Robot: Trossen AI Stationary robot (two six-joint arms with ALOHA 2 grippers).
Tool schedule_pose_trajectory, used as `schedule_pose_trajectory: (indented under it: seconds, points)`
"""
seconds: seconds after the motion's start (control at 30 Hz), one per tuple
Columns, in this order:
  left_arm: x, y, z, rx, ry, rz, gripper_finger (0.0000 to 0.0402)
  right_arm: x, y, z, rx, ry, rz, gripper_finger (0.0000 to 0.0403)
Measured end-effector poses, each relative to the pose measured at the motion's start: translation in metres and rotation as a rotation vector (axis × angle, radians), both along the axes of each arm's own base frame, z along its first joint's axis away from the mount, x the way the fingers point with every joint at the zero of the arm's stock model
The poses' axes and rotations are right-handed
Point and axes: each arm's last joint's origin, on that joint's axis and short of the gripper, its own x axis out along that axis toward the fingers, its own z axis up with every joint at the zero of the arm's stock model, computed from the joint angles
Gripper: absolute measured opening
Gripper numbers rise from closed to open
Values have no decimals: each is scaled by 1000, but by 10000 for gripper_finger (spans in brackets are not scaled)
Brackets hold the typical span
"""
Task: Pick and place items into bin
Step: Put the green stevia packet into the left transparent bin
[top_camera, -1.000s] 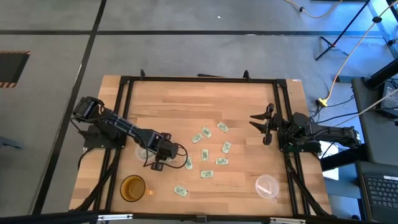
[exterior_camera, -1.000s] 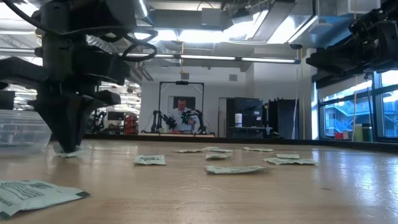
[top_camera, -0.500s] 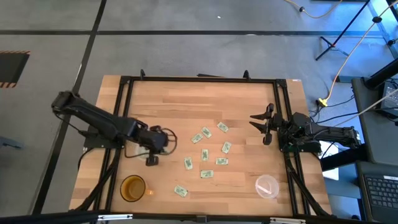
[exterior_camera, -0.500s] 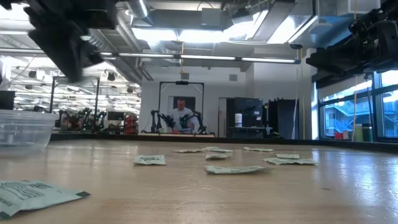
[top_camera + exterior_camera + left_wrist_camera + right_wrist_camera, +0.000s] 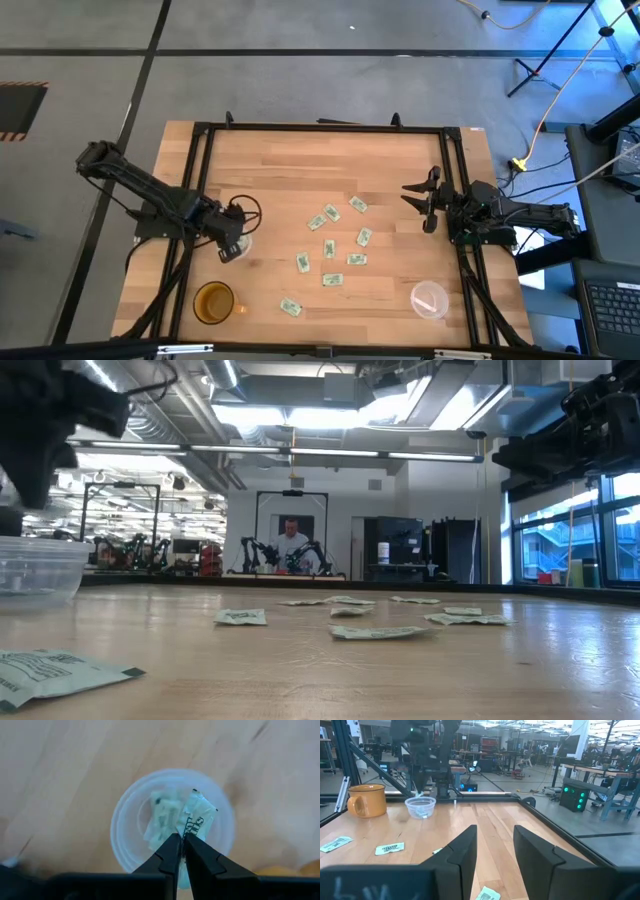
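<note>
**Q:** Where are you in the job right now?

**A:** At the drop. My left gripper [image 5: 181, 851] hangs right over the clear cup [image 5: 236, 245] near the left edge of the desk [image 5: 300, 170], fingers clenched on one packet [image 5: 198, 817] that dangles above the cup's mouth. Another packet [image 5: 162, 817] already lies inside.

**Q:** So that cup is the bin?

**A:** I judge so, since packets are in it. The amber mug [image 5: 213, 301] just beside it and the second clear cup [image 5: 429, 299] near my right arm show none that I can see.

**Q:** What's next?

**A:** Part the fingers and let the packet fall; it's light and flat, so it may cling or flutter onto the rim. Then back to the loose packets [image 5: 330, 250] scattered mid-desk, well apart from the cup.

**Q:** And the right side?

**A:** My right gripper [image 5: 424, 195] waits at the desk's right edge, fingers spread, holding nothing.
</note>
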Motion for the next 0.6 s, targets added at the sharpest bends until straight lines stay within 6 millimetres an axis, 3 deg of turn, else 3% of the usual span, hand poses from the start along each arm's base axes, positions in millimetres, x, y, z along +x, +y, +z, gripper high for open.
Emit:
schedule_pose_trajectory:
  seconds: [0.3,0.6]
  points:
    - [-7,0,-28,-6,26,56,32,0,0,0,0,0,0,133]
    - [-6,0,-32,12,-11,51,46,0,0,0,0,1,0,133]
